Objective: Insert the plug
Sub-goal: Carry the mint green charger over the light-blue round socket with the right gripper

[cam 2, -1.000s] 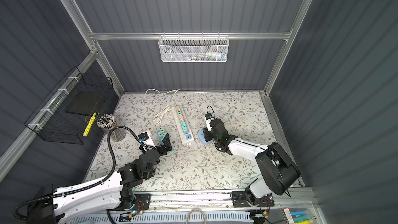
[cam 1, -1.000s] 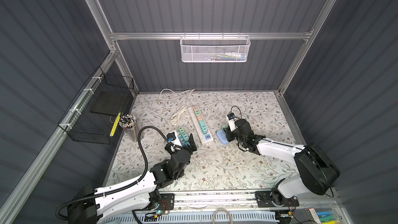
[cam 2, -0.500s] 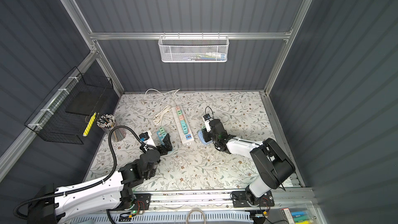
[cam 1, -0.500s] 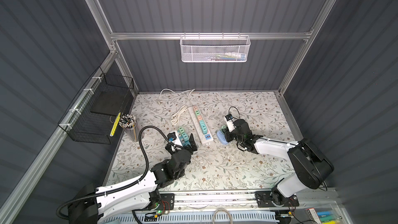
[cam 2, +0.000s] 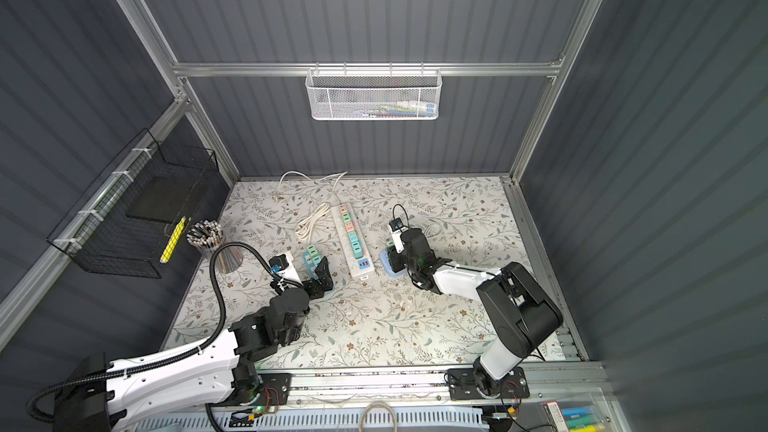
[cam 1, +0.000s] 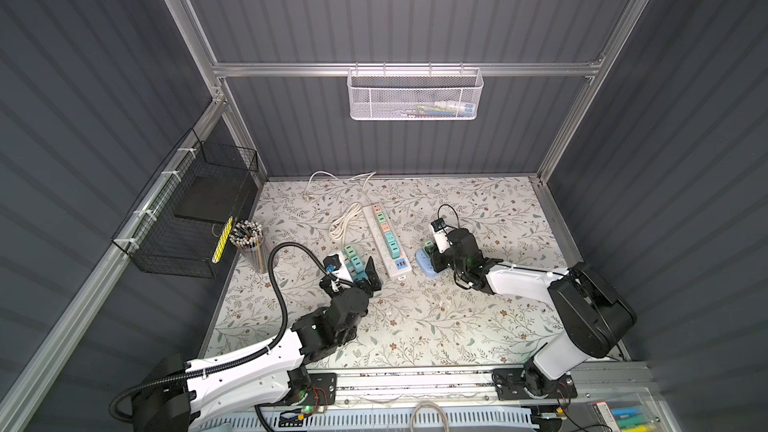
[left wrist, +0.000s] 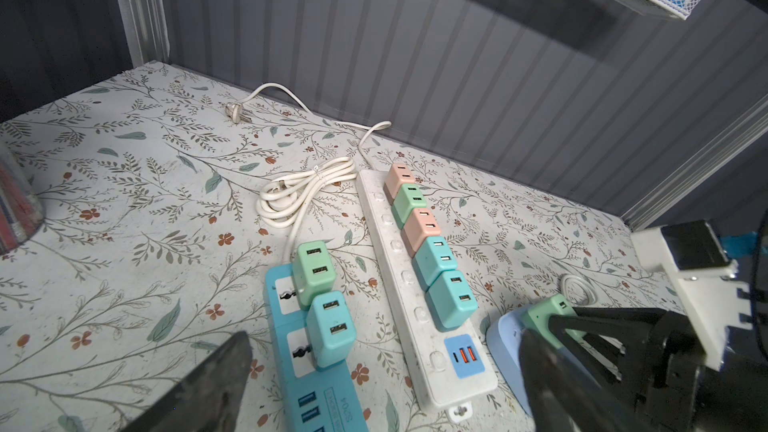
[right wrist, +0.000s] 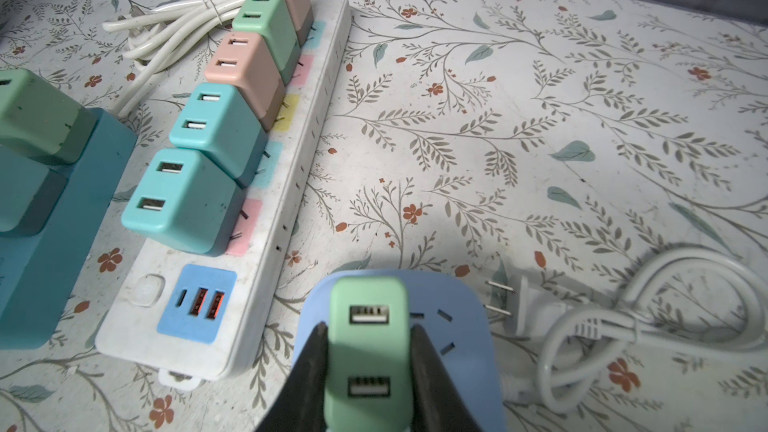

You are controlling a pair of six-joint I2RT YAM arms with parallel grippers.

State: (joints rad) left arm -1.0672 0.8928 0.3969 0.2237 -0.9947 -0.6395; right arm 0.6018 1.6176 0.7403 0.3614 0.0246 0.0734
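The mint-green cube-shaped USB charger plug is clamped in your right hand. The two black fingers are closed on its flanks, and its USB ports face the wrist camera. It stands on the pale blue rounded socket block, which sits just beside the USB-port end of the long white power strip. I can't tell from these shots whether the prongs are fully home or just resting in the slots.

So I'd treat this as the seating push. Hold the plug square to the block's face and press straight down along the prongs, no rocking. Let go only once the plug body sits flush. That little block looks light, so it might skate on the floral counter or tip if you lean sideways.

Your left hand is wide open and holding nothing. It hangs on the far side of the white strip, over the teal power strip, so it could brace the block if needed. Mind the loose white two-prong cord next to the block, away from the white strip.
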